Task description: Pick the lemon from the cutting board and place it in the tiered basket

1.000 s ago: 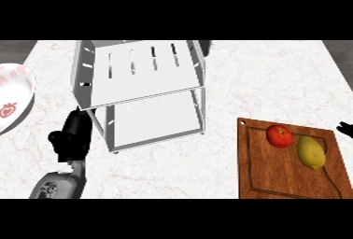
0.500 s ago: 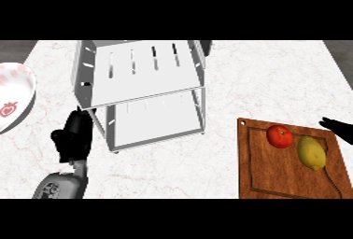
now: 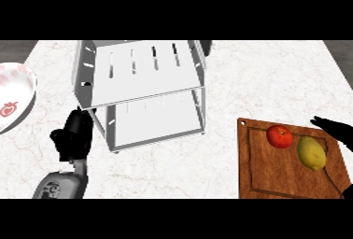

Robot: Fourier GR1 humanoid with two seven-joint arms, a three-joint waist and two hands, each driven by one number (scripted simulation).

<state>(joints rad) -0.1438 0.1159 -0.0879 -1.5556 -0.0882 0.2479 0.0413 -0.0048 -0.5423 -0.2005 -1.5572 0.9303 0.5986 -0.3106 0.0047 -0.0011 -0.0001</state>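
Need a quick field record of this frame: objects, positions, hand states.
lemon: on cutting board, right of tomato, ungrasped
tiered basket: white, two shelves, counter centre, nothing visible on its shelves
plate: white with red pattern, left edge
left robot hand: beside basket's lower left corner, holds nothing
right robot hand: at right edge, fingers extended over board's top right corner, not touching lemon

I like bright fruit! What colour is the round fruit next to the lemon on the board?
Red. The round red fruit shows best in the head view.
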